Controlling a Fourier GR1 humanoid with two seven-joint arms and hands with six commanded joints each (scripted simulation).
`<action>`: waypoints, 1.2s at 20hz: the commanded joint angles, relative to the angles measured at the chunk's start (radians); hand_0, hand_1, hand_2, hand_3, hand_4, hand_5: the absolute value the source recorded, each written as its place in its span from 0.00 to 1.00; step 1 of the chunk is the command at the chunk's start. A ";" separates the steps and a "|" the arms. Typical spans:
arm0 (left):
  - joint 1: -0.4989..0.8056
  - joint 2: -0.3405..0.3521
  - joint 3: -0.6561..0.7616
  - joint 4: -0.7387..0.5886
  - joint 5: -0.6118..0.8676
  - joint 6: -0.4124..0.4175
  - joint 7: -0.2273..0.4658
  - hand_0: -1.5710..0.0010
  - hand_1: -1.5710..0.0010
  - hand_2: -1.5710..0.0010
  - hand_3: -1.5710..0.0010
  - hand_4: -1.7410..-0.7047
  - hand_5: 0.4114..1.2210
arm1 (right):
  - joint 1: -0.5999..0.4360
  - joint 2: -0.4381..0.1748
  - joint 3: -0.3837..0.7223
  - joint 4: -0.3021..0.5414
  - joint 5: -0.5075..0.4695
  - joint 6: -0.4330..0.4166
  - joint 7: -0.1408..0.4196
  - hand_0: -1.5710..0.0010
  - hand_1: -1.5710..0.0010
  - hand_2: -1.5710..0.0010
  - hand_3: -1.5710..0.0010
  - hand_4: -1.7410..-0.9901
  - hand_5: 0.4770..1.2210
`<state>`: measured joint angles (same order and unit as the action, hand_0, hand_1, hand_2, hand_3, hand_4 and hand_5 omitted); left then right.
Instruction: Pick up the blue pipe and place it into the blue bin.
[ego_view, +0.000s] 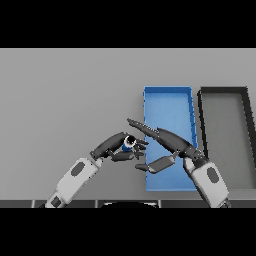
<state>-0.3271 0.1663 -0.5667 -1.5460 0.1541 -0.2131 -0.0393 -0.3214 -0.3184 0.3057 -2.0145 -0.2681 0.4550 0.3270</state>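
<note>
A small blue pipe (129, 145) with a pale open end is held in my left hand (116, 146), whose fingers curl round it just left of the blue bin (167, 97). The pipe is off the table, close to the bin's left wall. My right hand (170, 141) reaches over the bin with straight fingers pointing left toward the pipe, thumb spread below; nothing is in it. The bin's lower half is partly hidden by the right hand and forearm.
A dark grey bin (226, 135) stands right beside the blue bin, at the table's right side. The grey table (65, 100) spreads to the left and behind.
</note>
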 joint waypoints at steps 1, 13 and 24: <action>0.005 0.000 -0.002 0.005 -0.008 -0.002 -0.023 0.00 0.00 0.00 0.08 0.01 1.00 | -0.012 0.008 0.011 0.016 0.000 0.012 -0.001 1.00 1.00 1.00 1.00 0.63 0.07; -0.006 0.001 0.018 0.012 0.053 -0.069 0.000 0.00 0.00 0.00 0.11 0.02 1.00 | -0.233 0.150 0.070 0.241 0.011 0.058 0.072 0.97 0.95 0.93 0.97 0.63 0.06; 0.017 -0.010 0.012 -0.017 0.003 -0.028 -0.028 0.11 0.12 0.12 0.65 0.03 0.99 | -0.237 0.206 0.106 0.267 -0.011 0.062 0.032 0.12 0.11 0.11 0.15 0.38 0.65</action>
<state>-0.3096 0.1561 -0.5546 -1.5634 0.1581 -0.2434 -0.0721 -0.5578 -0.1120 0.4116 -1.7479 -0.2797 0.5186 0.3558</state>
